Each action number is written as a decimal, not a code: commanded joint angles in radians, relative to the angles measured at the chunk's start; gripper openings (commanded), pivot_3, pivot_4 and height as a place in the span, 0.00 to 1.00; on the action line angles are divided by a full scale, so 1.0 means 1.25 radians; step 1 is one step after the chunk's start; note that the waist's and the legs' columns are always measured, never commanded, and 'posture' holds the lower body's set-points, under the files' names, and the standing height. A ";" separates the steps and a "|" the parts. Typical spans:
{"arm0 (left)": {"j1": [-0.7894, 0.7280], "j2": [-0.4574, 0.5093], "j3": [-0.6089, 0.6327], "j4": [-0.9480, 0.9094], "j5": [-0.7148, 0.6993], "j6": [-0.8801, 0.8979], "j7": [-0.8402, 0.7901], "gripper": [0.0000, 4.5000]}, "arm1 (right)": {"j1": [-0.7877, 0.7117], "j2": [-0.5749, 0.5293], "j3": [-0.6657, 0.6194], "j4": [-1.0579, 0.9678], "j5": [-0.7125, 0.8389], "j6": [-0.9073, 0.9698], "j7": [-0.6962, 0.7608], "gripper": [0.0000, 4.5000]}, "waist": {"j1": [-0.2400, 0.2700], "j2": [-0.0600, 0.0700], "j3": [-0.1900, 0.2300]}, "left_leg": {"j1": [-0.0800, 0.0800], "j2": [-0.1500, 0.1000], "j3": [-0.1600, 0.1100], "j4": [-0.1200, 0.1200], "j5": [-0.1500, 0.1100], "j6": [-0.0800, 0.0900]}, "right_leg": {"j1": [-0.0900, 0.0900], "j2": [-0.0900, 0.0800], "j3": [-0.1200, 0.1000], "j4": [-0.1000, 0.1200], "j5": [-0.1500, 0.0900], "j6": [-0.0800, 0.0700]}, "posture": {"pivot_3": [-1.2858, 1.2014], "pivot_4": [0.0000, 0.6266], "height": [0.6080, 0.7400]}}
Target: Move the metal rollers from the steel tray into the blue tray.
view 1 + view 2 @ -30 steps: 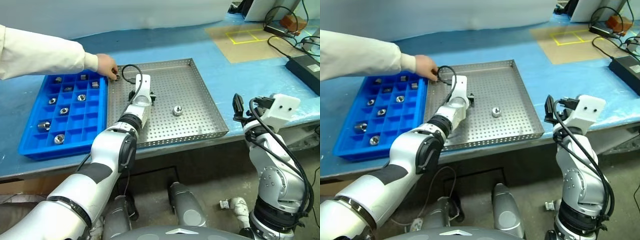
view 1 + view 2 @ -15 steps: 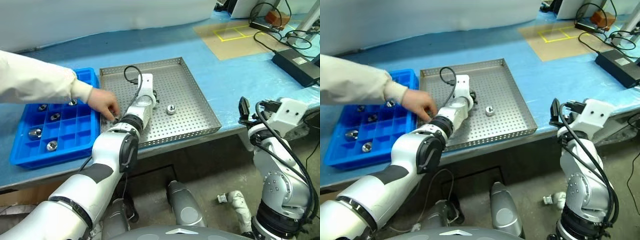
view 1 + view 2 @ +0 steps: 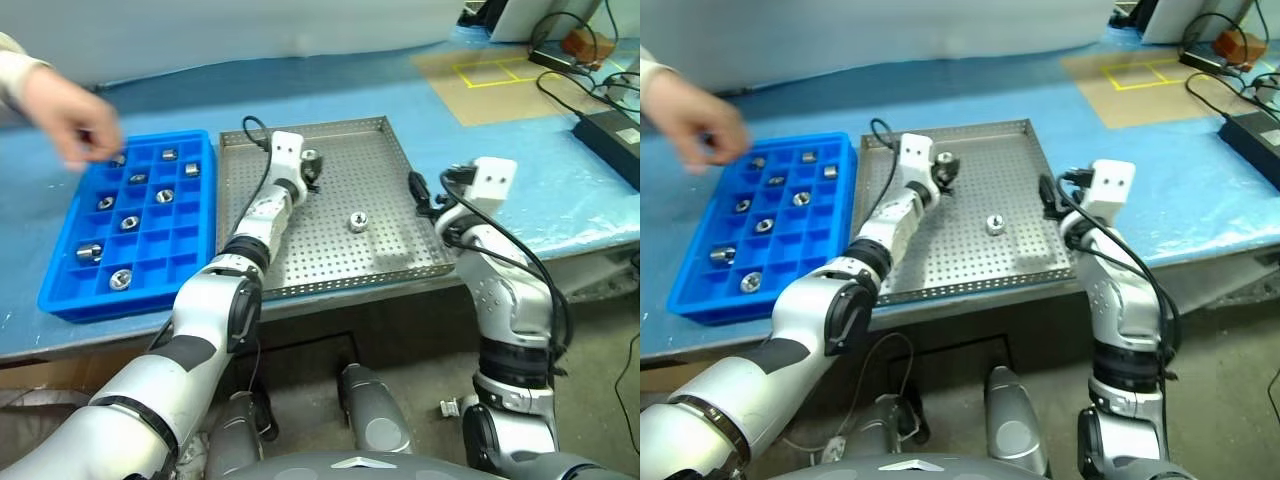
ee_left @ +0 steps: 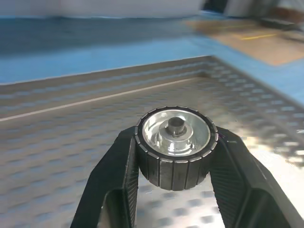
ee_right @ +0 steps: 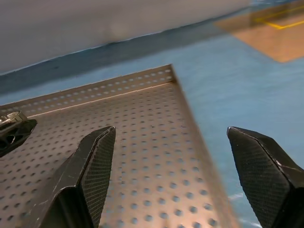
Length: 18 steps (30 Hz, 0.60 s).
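Left gripper clamped on a small ribbed silver metal roller, lifted over the perforated steel tray's far half | bright blue compartment tray lies just left | right gripper jaws apart over the steel tray's right edge, nearer the loose roller mid-tray.

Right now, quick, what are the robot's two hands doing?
Left gripper: closed on a metal roller, held above the steel tray.
Right gripper: open, holding nothing.
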 commanded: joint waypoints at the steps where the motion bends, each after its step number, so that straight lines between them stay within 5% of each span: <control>1: 0.015 0.031 -0.016 -0.060 0.020 -0.035 0.123 0.38 | -0.046 0.014 0.038 0.067 -0.010 -0.054 0.043 0.87 | 0.037 0.000 0.000 | 0.000 0.000 0.000 0.001 0.000 0.000 | -0.001 0.000 0.000 0.001 0.000 0.000 | 0.45 0.24 1.00; 7: 0.077 0.056 -0.043 -0.135 0.048 -0.012 0.296 0.38 | -0.106 0.051 0.094 0.182 -0.029 -0.108 0.091 0.87 | 0.156 0.000 0.000 | 0.001 0.001 0.001 0.002 0.001 -0.004 | -0.004 0.000 0.003 0.008 0.000 0.000 | 0.49 0.24 1.00; 13: 0.151 0.067 -0.051 -0.291 -0.025 0.040 0.130 0.38 | -0.120 0.085 0.136 0.255 -0.042 -0.142 0.128 0.87 | 0.242 0.001 0.000 | 0.002 0.001 0.004 -0.002 0.002 -0.008 | -0.005 -0.001 0.003 0.010 0.000 -0.001 | 0.51 0.24 1.00; 18: 0.231 0.080 -0.074 -0.444 -0.070 0.121 -0.004 0.38 | -0.129 0.094 0.159 0.287 -0.058 -0.157 0.154 0.87 | 0.256 0.001 0.000 | 0.002 0.001 0.005 -0.005 0.004 -0.011 | -0.007 -0.002 0.004 0.011 0.000 -0.001 | 0.51 0.24 1.00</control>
